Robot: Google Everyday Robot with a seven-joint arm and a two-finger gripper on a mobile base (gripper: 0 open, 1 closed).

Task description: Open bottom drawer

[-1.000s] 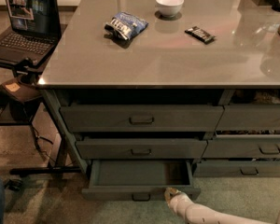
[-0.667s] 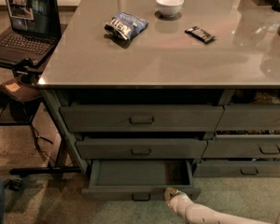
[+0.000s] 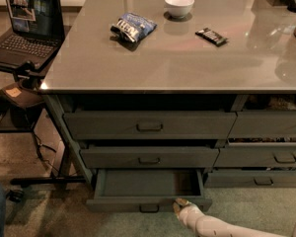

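Note:
The bottom drawer (image 3: 148, 203) is the lowest wide dark grey drawer on the left stack. It stands pulled out, and its inside (image 3: 143, 182) shows bare. Its small dark pull handle (image 3: 149, 209) sits at the centre of the slim front panel. My gripper (image 3: 179, 203) is at the end of a white arm that comes in from the bottom right. It sits at the drawer's front panel, just right of the handle.
Two taller wide drawers (image 3: 148, 126) (image 3: 149, 158) stand above it, narrower drawers (image 3: 271, 157) to the right. On the counter (image 3: 187, 58) lie a chip bag (image 3: 133, 27), a white bowl (image 3: 179, 5) and a dark bar (image 3: 211, 36). A laptop (image 3: 24, 23) on a stand is at the left.

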